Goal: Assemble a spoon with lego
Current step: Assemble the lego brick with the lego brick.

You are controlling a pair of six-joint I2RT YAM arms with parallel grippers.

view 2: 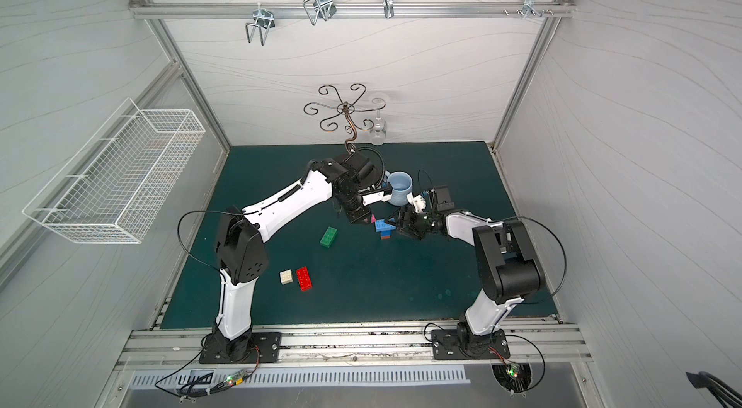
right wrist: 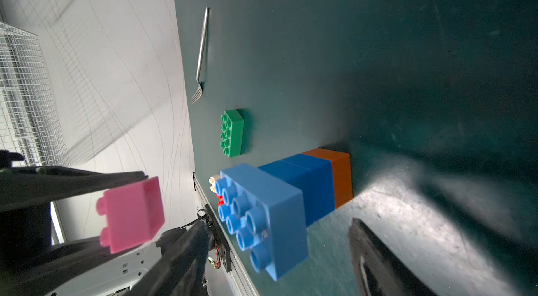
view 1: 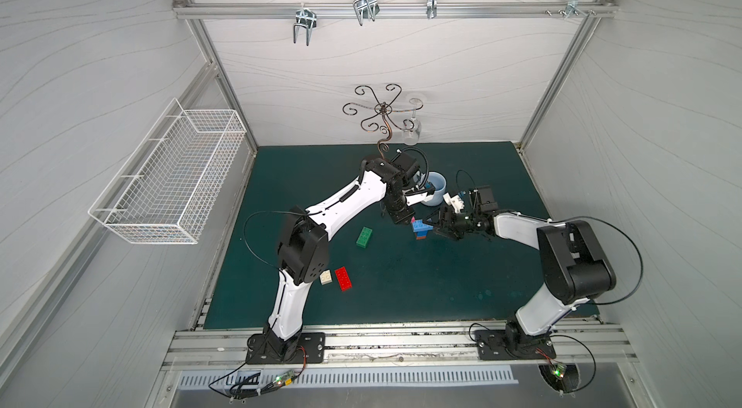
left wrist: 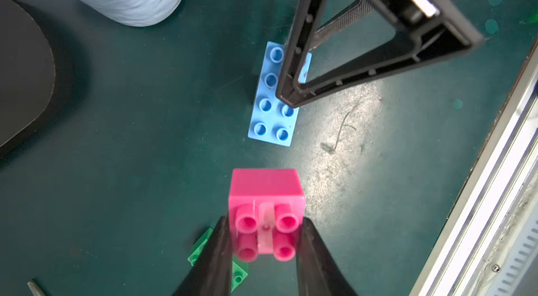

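Jaws of my left gripper (left wrist: 263, 221) are closed on the pink brick (left wrist: 263, 186), lower centre of the left wrist frame. On my right gripper (right wrist: 276, 221) they stand apart, straddling the part-built spoon (right wrist: 308, 186), upright on the mat (view 1: 401, 285) just right of centre in both top views.

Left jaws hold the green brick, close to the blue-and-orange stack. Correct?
Not green. The left gripper has its jaws shut on the pink brick, close to the blue-and-orange stack; the left wrist view shows it. The green brick lies loose on the mat.
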